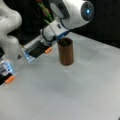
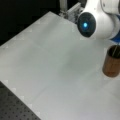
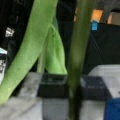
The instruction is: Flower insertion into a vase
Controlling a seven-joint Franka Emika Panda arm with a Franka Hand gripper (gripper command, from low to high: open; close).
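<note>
The brown vase [image 1: 66,51] stands upright on the pale surface [image 1: 82,87], near a front view's right edge [image 2: 112,61]. The end effector [image 3: 72,86] is clamped on a green flower stem [image 3: 78,55] with leaves [image 3: 32,47]. The stem runs down into the vase's open top, its red bloom [image 1: 41,3] above.

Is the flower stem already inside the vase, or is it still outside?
Inside. In both front views a thin stem crosses the open mouth of the upright vase. The gripper is shut on the stem just above the rim.
</note>
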